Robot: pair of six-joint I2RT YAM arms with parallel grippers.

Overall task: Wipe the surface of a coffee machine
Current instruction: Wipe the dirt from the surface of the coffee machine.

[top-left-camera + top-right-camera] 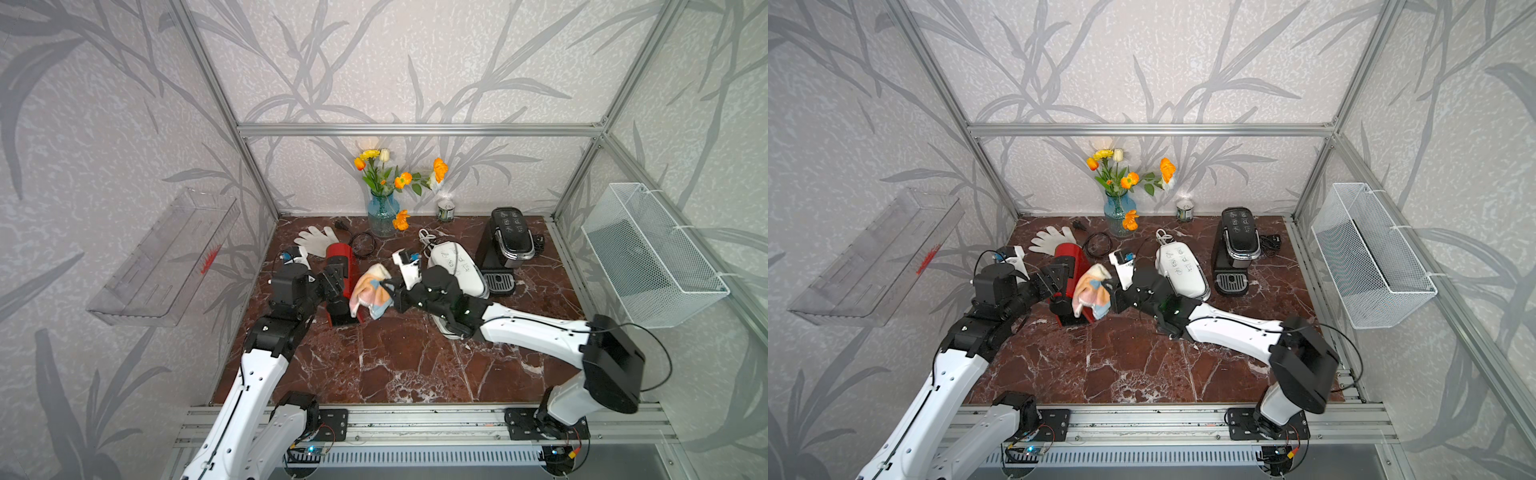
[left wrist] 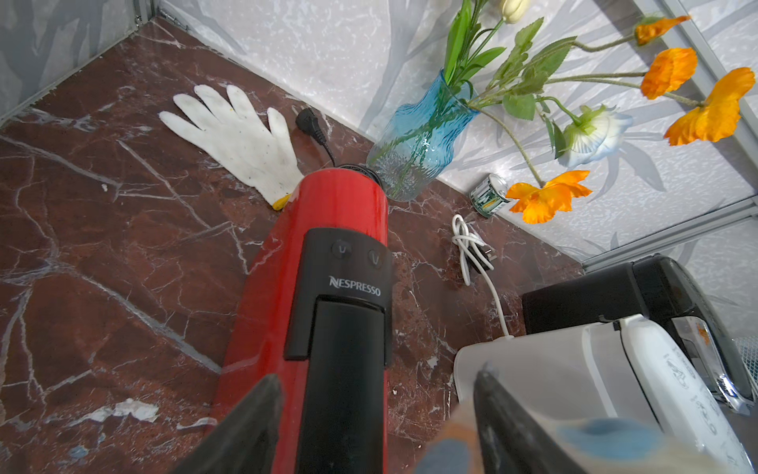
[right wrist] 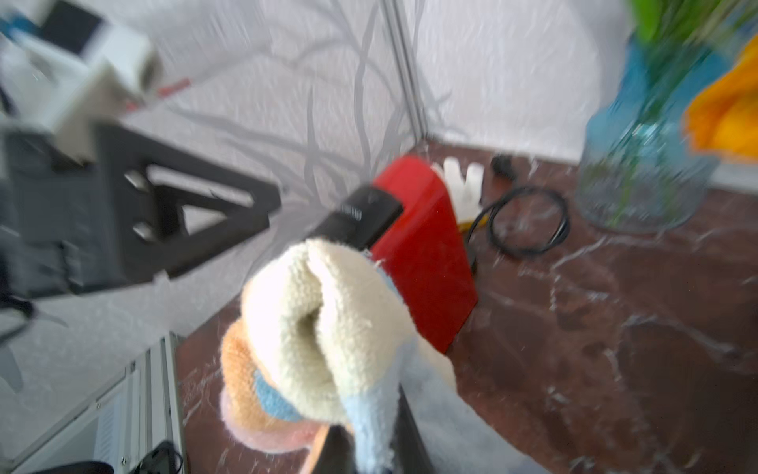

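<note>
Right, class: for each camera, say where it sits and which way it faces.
Top views: high in front, looking down on the table; left arm, right arm show.
Left wrist: faces along the red coffee machine; open left tool shows.
Right wrist: blurred, faces the cloth in the shut right tool.
All share the red coffee machine.

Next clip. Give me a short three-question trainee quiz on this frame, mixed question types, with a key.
1. True or false: the right gripper is shut on the cloth.
2. Which coffee machine is the cloth nearest? A. red machine B. white C. black
3. Fill in: behind the red machine, flat on the table, lies a white ____.
Key: 1 true; 2 A; 3 glove.
</note>
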